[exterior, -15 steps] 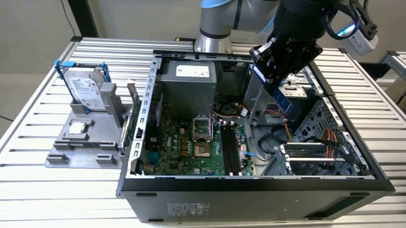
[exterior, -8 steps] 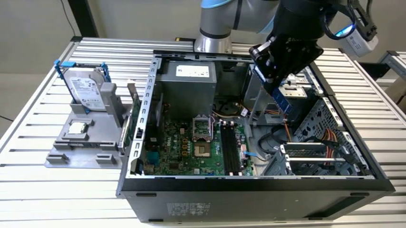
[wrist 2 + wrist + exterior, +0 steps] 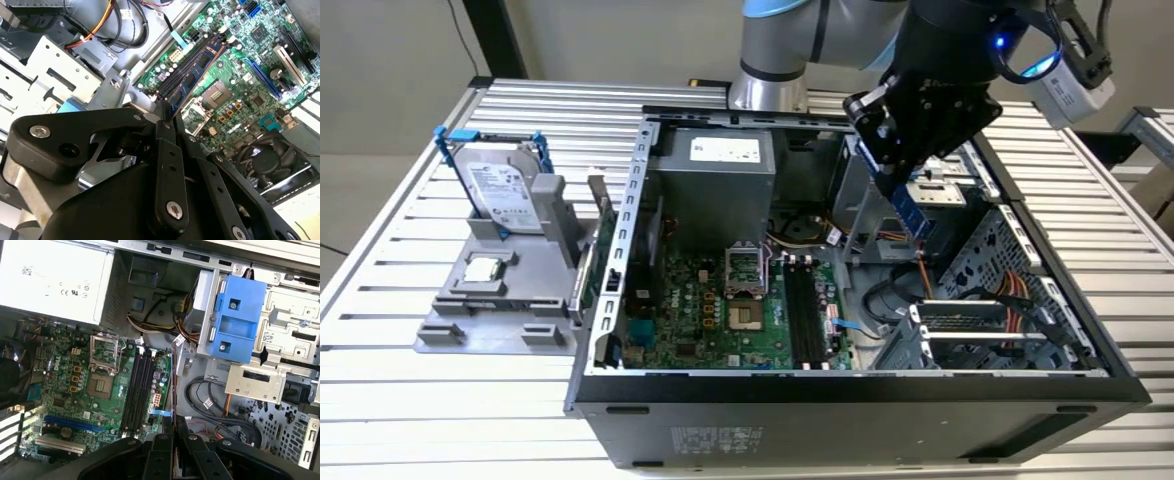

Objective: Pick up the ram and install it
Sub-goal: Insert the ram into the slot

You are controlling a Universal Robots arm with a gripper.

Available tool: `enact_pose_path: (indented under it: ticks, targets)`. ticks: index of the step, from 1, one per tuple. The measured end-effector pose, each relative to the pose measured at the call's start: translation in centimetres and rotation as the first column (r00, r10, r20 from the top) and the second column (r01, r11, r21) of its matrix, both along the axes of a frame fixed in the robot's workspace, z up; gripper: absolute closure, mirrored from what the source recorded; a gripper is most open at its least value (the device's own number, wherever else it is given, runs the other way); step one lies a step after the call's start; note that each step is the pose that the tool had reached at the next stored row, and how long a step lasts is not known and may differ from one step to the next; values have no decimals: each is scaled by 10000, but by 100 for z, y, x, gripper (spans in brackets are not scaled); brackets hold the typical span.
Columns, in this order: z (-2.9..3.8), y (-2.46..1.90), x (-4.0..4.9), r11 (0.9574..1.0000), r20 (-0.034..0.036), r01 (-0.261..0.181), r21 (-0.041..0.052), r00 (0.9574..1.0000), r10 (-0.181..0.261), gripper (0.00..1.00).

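Outwardly, from the exterior view: grips the ram (image 3: 915, 212) in the clenched claw (image 3: 905, 172), edge-down above the open computer case (image 3: 627, 200) on the slatted table (image 3: 400, 380). Hovers by the metal drive cage (image 3: 994, 250), toward the exterior view's right of the black memory slots (image 3: 807, 312) and well clear of the motherboard (image 3: 694, 310). Leaves the hard drive (image 3: 500, 185) untouched in its grey holder, outside the case.

Next, in the second wrist view: shows the ram (image 3: 200, 67) jutting from the claw (image 3: 165, 120), running roughly along the slots (image 3: 177, 75) yet apart from them. Risks, judging by that, a landing beside rather than inside a slot, given any sideways offset on the way down. Risks bent contacts or a scraped board as well.

Lastly, in the first wrist view: presents the ram (image 3: 173, 390) edge-on, a thin line beside the slots (image 3: 139, 390) and near loose cables (image 3: 200, 402). Risks snagging those cables or clipping the case's metal frame. Cannot judge notch orientation or latch positions; could jam or crack under pressure with either wrong. Could also pivot in so narrow a pinch.
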State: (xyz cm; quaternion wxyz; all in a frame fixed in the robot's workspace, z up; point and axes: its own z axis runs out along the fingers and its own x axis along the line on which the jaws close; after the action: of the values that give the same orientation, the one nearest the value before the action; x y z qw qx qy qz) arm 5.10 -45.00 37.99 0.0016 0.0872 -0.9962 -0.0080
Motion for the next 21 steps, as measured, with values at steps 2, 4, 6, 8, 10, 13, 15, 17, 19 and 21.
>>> enact_pose_path:
  ticks: [2,4,6,8,10,13,15,17,19,21]
  targets:
    - [0,0,0,9999,0,116,0,9999,-116,100]
    - [0,0,0,9997,0,224,0,9997,-224,100]
    - [0,0,0,9995,0,316,0,9995,-316,100]
    - [0,0,0,9992,0,398,0,9992,-398,100]
    - [0,0,0,9989,0,479,0,9989,-479,100]
    - [0,0,0,9983,0,590,0,9983,-590,100]
    - [0,0,0,9981,0,619,0,9981,-619,100]
    - [0,0,0,9980,0,625,0,9980,-625,100]
    - [0,0,0,9980,0,626,4,9980,-626,100]
    - [0,0,0,9980,-1,626,20,9980,-626,100]
